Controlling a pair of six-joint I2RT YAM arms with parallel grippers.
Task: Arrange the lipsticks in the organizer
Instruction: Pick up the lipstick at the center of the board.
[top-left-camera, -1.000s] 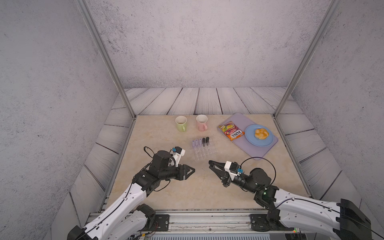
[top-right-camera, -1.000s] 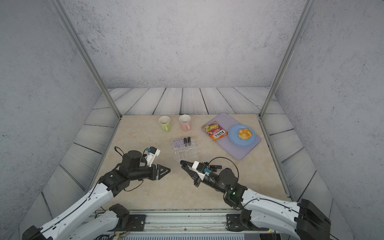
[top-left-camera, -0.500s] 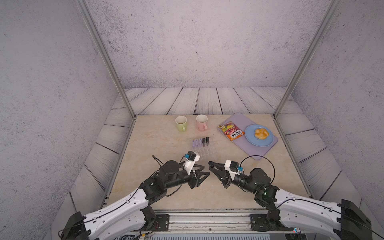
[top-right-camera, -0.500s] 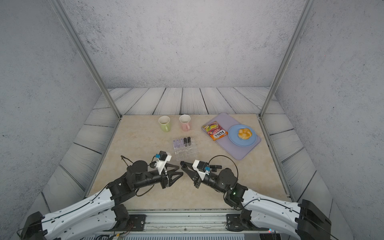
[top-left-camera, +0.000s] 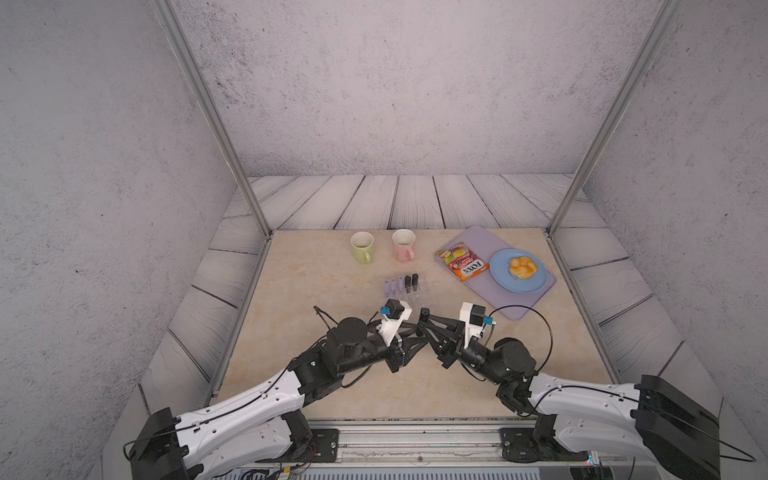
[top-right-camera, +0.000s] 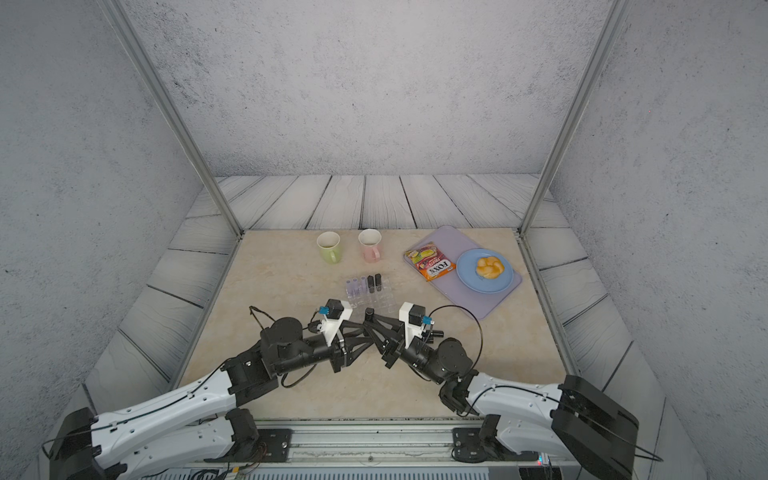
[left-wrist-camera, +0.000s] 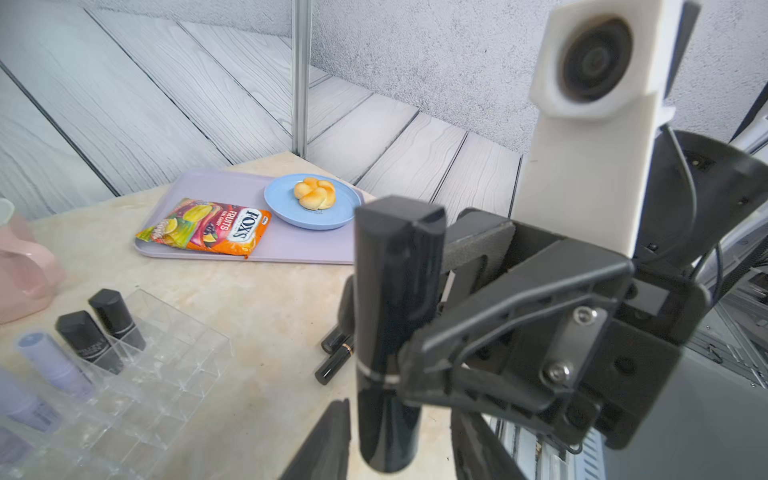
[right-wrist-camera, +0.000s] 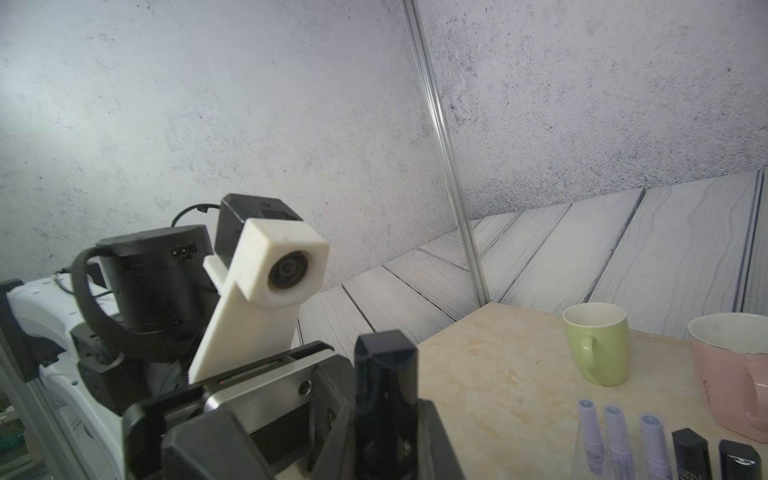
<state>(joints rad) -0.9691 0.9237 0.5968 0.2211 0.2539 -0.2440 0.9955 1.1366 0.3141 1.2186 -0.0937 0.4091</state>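
My right gripper (right-wrist-camera: 388, 415) is shut on an upright black lipstick (right-wrist-camera: 386, 365) above the table's front middle, seen in both top views (top-left-camera: 424, 311). My left gripper (left-wrist-camera: 399, 415) has come up to it; its jaws are open on either side of the tube's lower end (left-wrist-camera: 388, 436), with gaps showing. The clear organizer (top-left-camera: 415, 296) lies just behind. In its back row stand three lilac lipsticks (top-left-camera: 394, 286) and two black ones (top-left-camera: 411, 281). Two more black lipsticks (left-wrist-camera: 337, 360) lie loose on the table beyond the held one.
A green mug (top-left-camera: 362, 247) and a pink mug (top-left-camera: 404, 245) stand behind the organizer. At the back right a lilac tray (top-left-camera: 532, 309) carries a candy packet (top-left-camera: 462, 262) and a blue plate (top-left-camera: 505, 284) with a bun (top-left-camera: 522, 268).
My left arm has swung right, from the left of the table to the right gripper, and its jaws now flank the held lipstick. The right gripper has turned nearly in place.
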